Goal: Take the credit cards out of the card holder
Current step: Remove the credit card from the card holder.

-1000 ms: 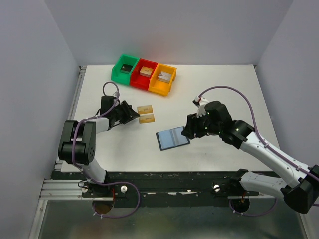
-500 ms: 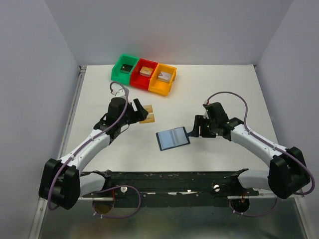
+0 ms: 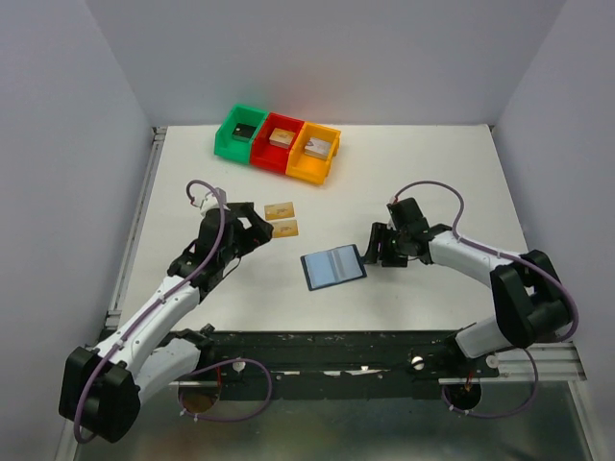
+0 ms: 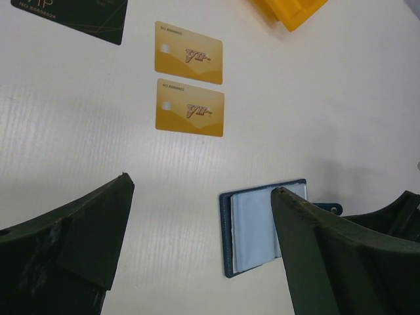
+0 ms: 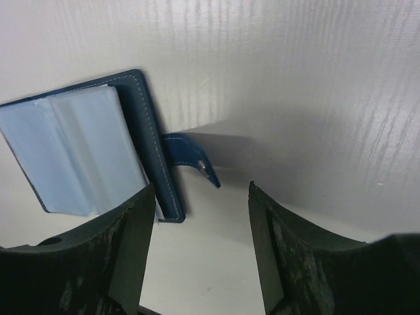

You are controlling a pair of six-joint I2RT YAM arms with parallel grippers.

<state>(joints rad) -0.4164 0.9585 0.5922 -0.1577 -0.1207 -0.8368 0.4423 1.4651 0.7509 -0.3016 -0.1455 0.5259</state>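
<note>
The white bench (image 3: 432, 173) held the card holder (image 3: 332, 267) open at its middle, two gold credit cards (image 3: 283, 229) lying just beyond. The left fingers (image 4: 85, 230) and right fingers (image 5: 125, 249) stood spread, empty. Unpinned, the holder looked likely to skid or flap shut under a tug.

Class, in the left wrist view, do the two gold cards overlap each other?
No, the upper gold card and the lower gold card lie flat, apart, with a clear gap between them.
</note>
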